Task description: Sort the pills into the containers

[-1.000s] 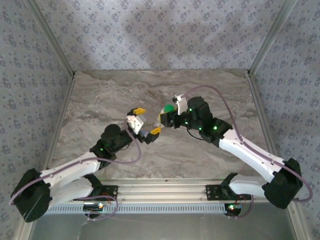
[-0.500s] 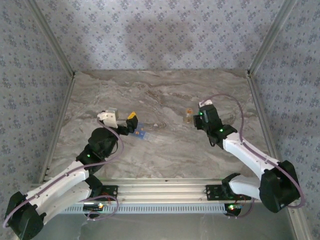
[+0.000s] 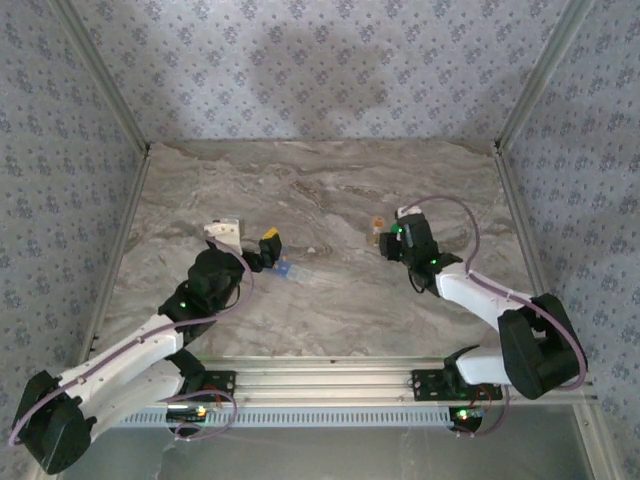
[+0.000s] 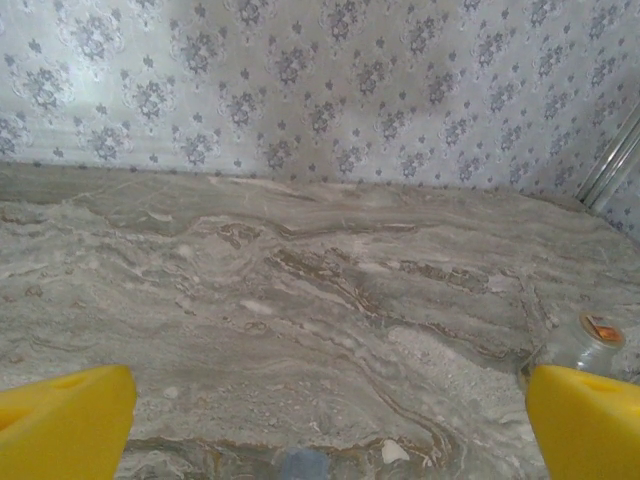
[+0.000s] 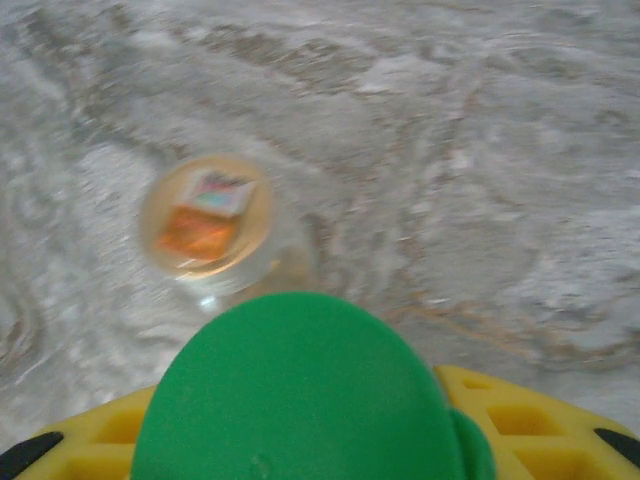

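Note:
A small clear jar (image 3: 378,223) with orange contents stands uncapped on the marble table. My right gripper (image 3: 390,241) hovers just beside it. In the right wrist view the jar (image 5: 205,225) lies just ahead of my right gripper (image 5: 300,425), which is shut on a round green lid (image 5: 300,390). My left gripper (image 3: 250,240) is wide open and holds nothing. Between its yellow fingers (image 4: 60,430), a small blue object (image 4: 303,465) lies on the table. The same jar (image 4: 590,342) stands past the right finger.
The blue object (image 3: 290,270) lies on the table just right of the left gripper. Patterned walls and metal corner posts (image 3: 530,90) close in the marble table (image 3: 320,190) on three sides.
One second ago both grippers met at the table's centre. The left arm has pulled back to the left, and the right gripper has moved right with the green lid. The jar now stands alone.

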Motion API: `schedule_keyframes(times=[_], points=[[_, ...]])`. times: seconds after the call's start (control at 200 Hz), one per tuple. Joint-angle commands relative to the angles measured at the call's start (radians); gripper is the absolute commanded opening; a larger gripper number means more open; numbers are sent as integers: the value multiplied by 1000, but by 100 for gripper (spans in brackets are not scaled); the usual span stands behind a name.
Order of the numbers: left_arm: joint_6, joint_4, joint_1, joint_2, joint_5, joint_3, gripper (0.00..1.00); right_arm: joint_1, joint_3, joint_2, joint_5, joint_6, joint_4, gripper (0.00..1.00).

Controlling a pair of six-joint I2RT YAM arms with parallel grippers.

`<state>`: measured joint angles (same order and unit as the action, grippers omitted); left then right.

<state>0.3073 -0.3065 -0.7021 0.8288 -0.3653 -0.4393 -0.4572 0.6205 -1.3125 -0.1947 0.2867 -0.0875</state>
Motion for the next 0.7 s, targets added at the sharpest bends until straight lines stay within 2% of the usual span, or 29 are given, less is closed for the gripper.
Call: schedule_keyframes(times=[0.0,0.28,0.38,0.465,0.575,0.59,0.6,0.695], points=[[24,-19,4,22,23,-30,99,-56,-23,-28,-50,47,-52,41],[34,1,3,58,42,-69,99,-148,-27,-99,-101,96,-58,50],[49,19,3,63,36,-83,99,-152,-35,-66,-112,127,-33,61],[65,36,2,77,43,-100,99,-143,-26,-25,-75,132,8,68],[90,55,-3,110,56,-134,99,-127,2,29,-7,120,78,83],[95,59,-3,117,57,-137,100,-125,5,36,4,116,87,97],[97,62,-5,121,56,-141,99,-124,9,40,9,115,94,99],[109,77,-23,156,65,-174,99,-120,36,90,69,107,174,100]])
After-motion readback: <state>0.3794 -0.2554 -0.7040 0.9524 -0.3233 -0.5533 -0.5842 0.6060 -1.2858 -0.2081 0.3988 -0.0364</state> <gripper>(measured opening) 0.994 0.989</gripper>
